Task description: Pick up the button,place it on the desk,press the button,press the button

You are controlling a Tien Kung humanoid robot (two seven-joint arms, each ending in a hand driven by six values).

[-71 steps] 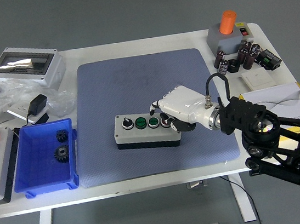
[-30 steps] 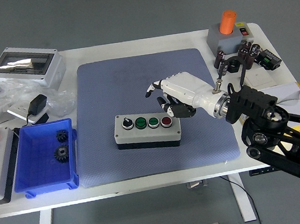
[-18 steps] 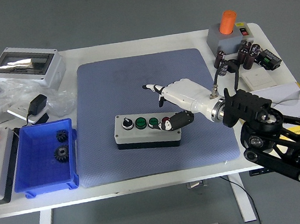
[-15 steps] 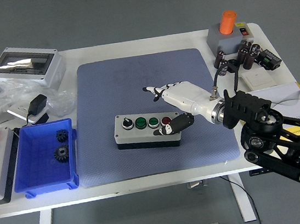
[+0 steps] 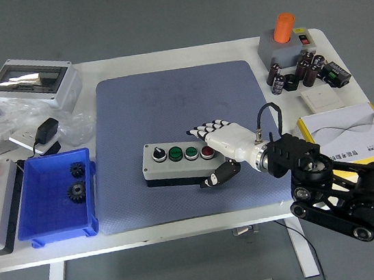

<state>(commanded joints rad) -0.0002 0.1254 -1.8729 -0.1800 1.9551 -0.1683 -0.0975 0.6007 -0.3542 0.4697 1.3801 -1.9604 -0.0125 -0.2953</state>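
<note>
My right hand (image 5: pixel 216 144), white-shelled with dark fingertips, sits just off the right end of the grey, black-based push-button box (image 5: pixel 183 162). Its fingers (image 5: pixel 204 129) are spread and relaxed above the box's far right corner, and the dark thumb (image 5: pixel 214 176) hangs low beside the near right corner; it holds nothing. I can't tell whether the thumb touches the box wall.

The box lies flat on the blue textured mat (image 5: pixel 182 99), a little nearer me than the mat's middle, its long axis running left to right across my view. So the row of buttons stretches away from my hand to the left: the red button (image 5: pixel 206 152) is nearest, right by my palm, then two green ones (image 5: pixel 182 153), then the black knob (image 5: pixel 159 155) farthest off.

I judge the box is already set down and pressing is what remains; any press means moving leftward over the box. Only the right arm is in view, so it takes the job.
</note>
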